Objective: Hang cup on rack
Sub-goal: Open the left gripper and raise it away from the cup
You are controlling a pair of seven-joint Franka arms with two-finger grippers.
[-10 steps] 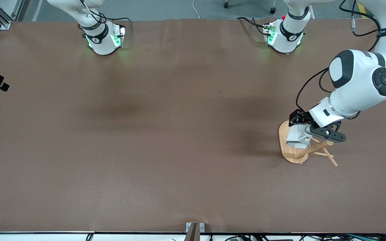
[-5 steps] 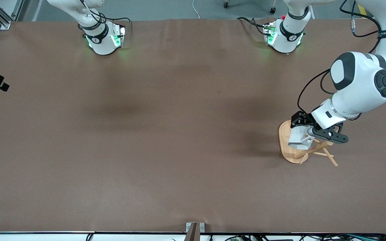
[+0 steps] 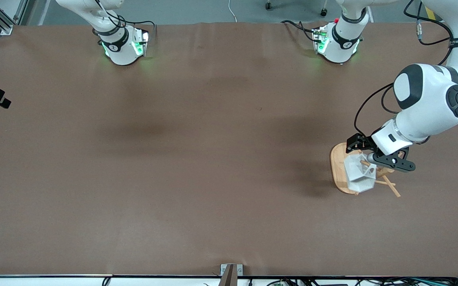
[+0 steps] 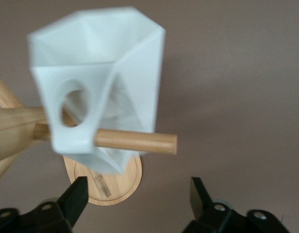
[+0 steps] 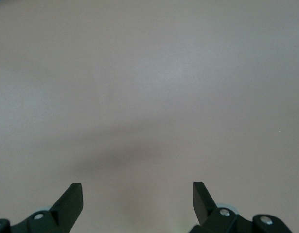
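Observation:
The white faceted cup (image 3: pixel 359 174) hangs on the bamboo rack (image 3: pixel 337 167) near the left arm's end of the table. In the left wrist view the cup (image 4: pixel 98 73) is blurred, and a peg (image 4: pixel 134 141) passes through its handle, behind the tab with the round hole. The rack's oval base (image 4: pixel 115 184) shows below it. My left gripper (image 3: pixel 366 153) is open and empty just beside the cup, and its own view (image 4: pixel 139 191) shows it clear of the cup. My right gripper (image 5: pixel 138 194) is open and empty over bare table and waits.
The rack's other pegs (image 3: pixel 392 188) stick out toward the front camera and toward the left arm's end. The brown table (image 3: pixel 197 151) stretches toward the right arm's end. Both arm bases stand along the table edge farthest from the front camera.
My left gripper has opened and let go of the cup. The cup has dropped and swung down on the peg, turning its rim toward the front camera. The gripper has drawn back slightly.

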